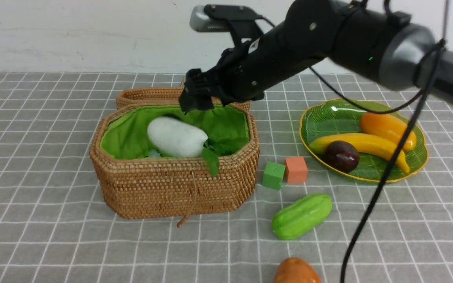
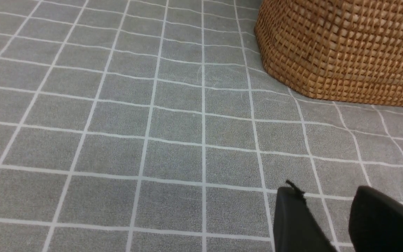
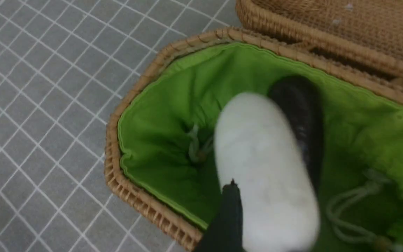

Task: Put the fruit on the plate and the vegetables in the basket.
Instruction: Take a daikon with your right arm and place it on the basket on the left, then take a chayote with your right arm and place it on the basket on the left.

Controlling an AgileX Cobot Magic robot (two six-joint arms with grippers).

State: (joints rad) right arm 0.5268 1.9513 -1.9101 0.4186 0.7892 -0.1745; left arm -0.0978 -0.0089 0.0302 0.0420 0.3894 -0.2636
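Front, nearest you: the orange-brown lump (image 1: pixel 296 272) lies at the counter's (image 1: pixel 45 243) near edge, the ridged gourd (image 1: pixel 302 215) just beyond; both wait outside the basket (image 1: pixel 171 188).
Front, plate: mango (image 1: pixel 385 125), banana (image 1: pixel 362 144) and mangosteen (image 1: pixel 341 156) rest on the plate (image 1: pixel 317 122); fruit done, you may judge.
Front, right hand (image 1: pixel 195 103): over the basket's far rim, above the radish (image 1: pixel 176 137).
Left wrist: left hand (image 2: pixel 331 217), fingers part-way apart, nothing between them, near the basket wall.
Right wrist: fingers spread, clear of radish and eggplant (image 3: pixel 297 108), both lying inside.
Next: lift out, then reach for the gourd.
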